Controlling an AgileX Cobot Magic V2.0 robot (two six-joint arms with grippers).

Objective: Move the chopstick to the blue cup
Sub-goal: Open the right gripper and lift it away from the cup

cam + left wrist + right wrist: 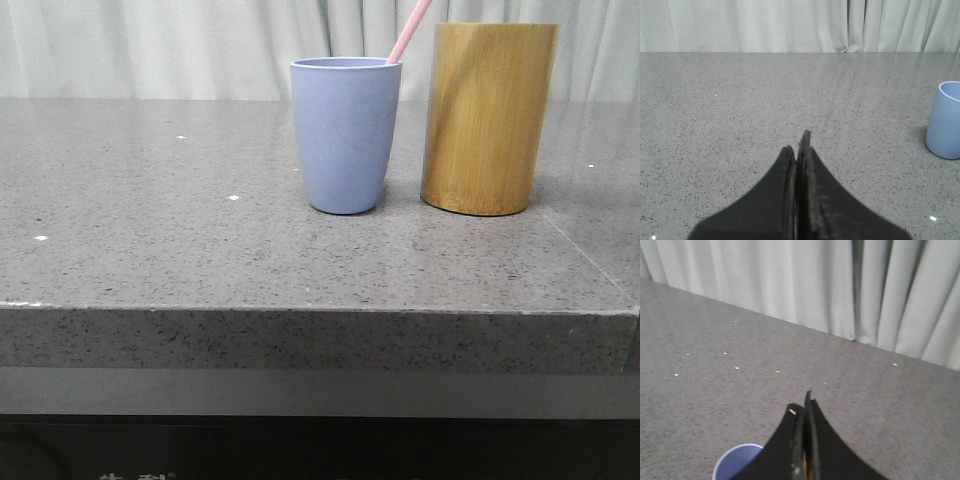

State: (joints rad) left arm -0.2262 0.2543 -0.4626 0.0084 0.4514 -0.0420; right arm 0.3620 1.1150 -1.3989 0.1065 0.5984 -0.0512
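While the grey stone table [150, 250] is stretching toward pale curtains [150, 45], the blue cup [345, 133] is standing upright at its middle, holding a pink chopstick [410, 30] that is leaning out toward the bamboo holder [488, 118] just beside it. The left gripper [797, 145] is hovering with fingers pressed together, gripping nothing. The right gripper [804, 405], likewise closed, is hanging above the cup's rim.

We can't really read any text here. The only thing close to writing is a sliver of white characters on the dark panel [135, 476] under the table edge [300, 340] in the front view, and they're cut off by the frame, so we can't make them out. We see no labels, brands or numbers on anything else in any view.
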